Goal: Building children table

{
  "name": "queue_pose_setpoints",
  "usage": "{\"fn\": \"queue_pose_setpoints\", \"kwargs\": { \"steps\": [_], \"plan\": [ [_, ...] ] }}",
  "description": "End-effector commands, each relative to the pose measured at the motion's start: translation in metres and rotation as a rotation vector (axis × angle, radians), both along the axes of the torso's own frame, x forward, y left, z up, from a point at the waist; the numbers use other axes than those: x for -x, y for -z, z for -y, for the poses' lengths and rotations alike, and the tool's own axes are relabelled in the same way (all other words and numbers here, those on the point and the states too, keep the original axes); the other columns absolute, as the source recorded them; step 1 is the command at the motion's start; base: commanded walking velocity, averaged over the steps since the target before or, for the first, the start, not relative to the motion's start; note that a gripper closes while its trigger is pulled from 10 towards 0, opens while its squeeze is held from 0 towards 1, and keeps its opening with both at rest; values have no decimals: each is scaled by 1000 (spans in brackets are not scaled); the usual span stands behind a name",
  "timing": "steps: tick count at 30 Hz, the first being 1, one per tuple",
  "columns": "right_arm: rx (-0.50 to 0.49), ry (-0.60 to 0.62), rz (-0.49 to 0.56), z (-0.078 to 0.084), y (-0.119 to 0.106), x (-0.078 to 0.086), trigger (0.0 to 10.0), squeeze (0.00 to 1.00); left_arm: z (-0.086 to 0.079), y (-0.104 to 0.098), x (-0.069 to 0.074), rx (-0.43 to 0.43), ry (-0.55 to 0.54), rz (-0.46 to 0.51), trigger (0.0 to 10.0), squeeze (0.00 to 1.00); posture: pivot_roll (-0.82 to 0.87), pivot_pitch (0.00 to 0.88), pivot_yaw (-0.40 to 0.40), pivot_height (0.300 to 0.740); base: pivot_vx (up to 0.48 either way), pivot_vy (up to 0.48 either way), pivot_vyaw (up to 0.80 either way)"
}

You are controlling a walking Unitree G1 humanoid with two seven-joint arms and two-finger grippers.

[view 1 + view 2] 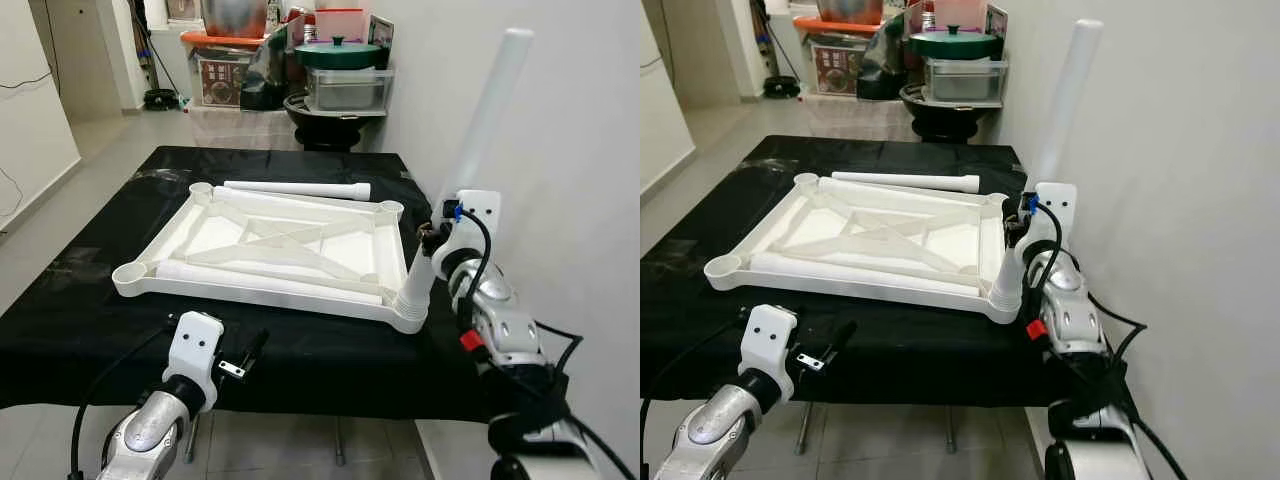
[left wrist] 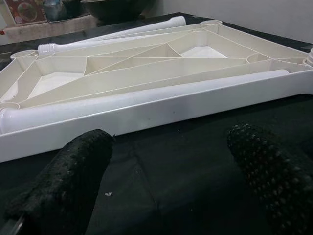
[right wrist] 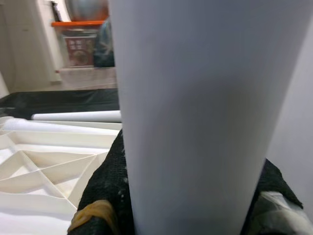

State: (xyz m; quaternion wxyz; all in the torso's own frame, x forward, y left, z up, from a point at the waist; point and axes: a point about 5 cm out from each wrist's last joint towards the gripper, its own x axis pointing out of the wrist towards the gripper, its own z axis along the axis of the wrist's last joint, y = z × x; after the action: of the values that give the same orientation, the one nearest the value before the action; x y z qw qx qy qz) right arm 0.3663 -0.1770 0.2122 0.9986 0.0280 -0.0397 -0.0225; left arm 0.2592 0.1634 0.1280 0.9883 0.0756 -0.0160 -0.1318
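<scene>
**Right gripper seats a leg in the near corner socket**

Right gripper (image 1: 437, 238) is clamped around a white table leg (image 1: 478, 140), which stands nearly upright with its threaded foot in the near right corner socket (image 1: 410, 310) of the upturned white tabletop (image 1: 270, 250). In the right wrist view the leg (image 3: 205, 112) sits tight between the black fingers (image 3: 105, 191).

To do this step well, I judge the leg should be kept square to the socket while it is turned or pressed — any lean risks cross-threading or lifting the top.

Left gripper (image 1: 248, 355) hovers low over the near table edge, fingers (image 2: 73, 171) spread wide, holding nothing. One spare leg (image 1: 270, 283) lies along the tabletop's near rail, another (image 1: 295, 188) just beyond its far rail.

Everything rests on a black cloth (image 1: 320, 360) covering a table — white wall to the right, stacked storage boxes (image 1: 345, 85) behind.
</scene>
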Motion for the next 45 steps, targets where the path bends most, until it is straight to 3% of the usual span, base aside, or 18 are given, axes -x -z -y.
{"fn": "queue_pose_setpoints", "kwargs": {
  "steps": [1, 12, 21, 32, 33, 34, 36, 37, 38, 39, 45],
  "plan": [
    [-14, 44, -150, -1, 30, 5, 0, 0, 3, 3, 0, 0, 3, -4, 10000, 0, 65, 0, -80, 740, 0, 0, 0],
    [-32, 156, -217, -12, 39, 15, 0, 0, 5, 4, -1, 4, -8, -4, 10000, 0, 57, 0, -92, 740, 0, 0, 0],
    [61, 75, -195, -10, 26, 6, 0, 0, 6, 5, -1, 2, -6, -7, 10000, 0, 54, 0, -94, 740, 0, 0, 0],
    [59, 69, -223, -11, 27, 2, 157, 0, 7, 7, -1, 2, -8, -6, 10000, 0, 59, 0, -100, 740, 0, 0, 0],
    [57, 68, -231, -11, 28, 2, 2824, 0, 7, 7, -1, 2, -8, -7, 10000, 0, 58, 0, -99, 740, 0, 0, 0],
    [54, 68, -238, -11, 29, 1, 4078, 0, 7, 7, -1, 2, -8, -7, 10000, 0, 57, 0, -100, 740, 0, 0, 0],
    [54, 68, -238, -11, 29, 1, 4078, 0, 7, 7, -1, 2, -8, -7, 10000, 0, 57, 0, -100, 740, 0, 0, 0],
    [51, 71, -248, -10, 30, 0, 8667, 0, 7, 7, -1, 1, -7, -7, 10000, 0, 57, 0, -102, 740, 0, 0, 0],
    [51, 71, -248, -10, 30, 0, 8667, 0, 7, 7, -1, 1, -7, -7, 10000, 0, 57, 0, -102, 740, 0, 0, 0],
    [47, 95, -266, -8, 31, -1, 10000, 0, 8, 7, -1, 2, -7, -6, 10000, 0, 56, 0, -108, 740, 0, 0, 0],
    [34, 154, -295, -7, 33, -6, 10000, 0, 9, 7, -1, 8, -8, -4, 10000, 0, 58, 0, -111, 740, 0, 0, 0]
  ]
}}
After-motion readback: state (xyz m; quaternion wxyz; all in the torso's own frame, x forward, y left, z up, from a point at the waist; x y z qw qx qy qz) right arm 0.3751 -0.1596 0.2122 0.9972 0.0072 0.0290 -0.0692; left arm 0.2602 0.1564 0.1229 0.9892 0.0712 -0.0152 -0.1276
